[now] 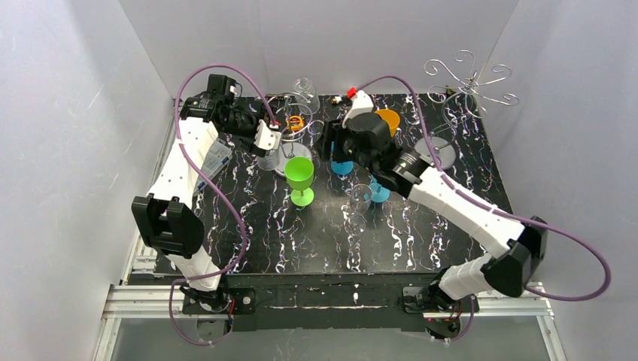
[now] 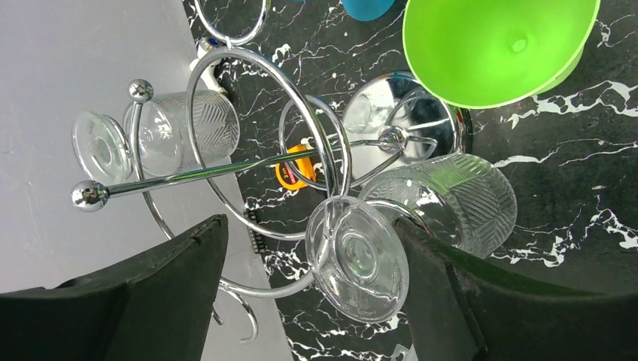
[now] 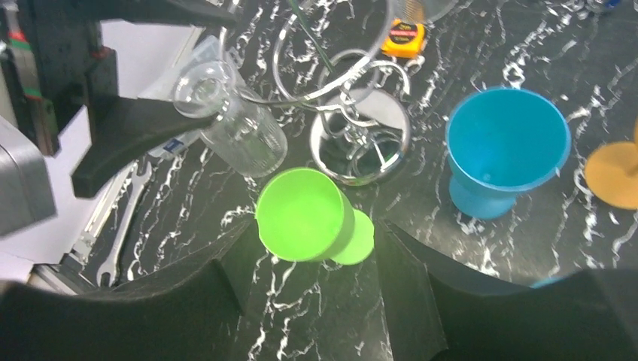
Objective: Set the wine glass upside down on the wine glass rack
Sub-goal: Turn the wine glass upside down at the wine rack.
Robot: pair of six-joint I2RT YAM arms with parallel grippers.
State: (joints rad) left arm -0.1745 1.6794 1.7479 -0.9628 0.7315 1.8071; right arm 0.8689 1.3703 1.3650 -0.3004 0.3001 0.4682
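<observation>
progress: nothing on the wine glass rack (image 1: 468,81) back-right yet | my left gripper (image 2: 310,282) gapes around a clear glass (image 2: 444,199) hung upside down on the loop stand (image 2: 226,171) | right gripper (image 3: 312,252) open, empty, over the upright green wine glass (image 3: 301,214)

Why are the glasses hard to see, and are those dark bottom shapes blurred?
Top view: even light, yet the clear wine glass nearly vanishes against the marbled table; the thin wine glass rack fades into the wall. Left wrist view: chrome base mirrors brightly, left hand's fingers soft. Right wrist view: right hand's fingers soft, green cup sharp.
</observation>
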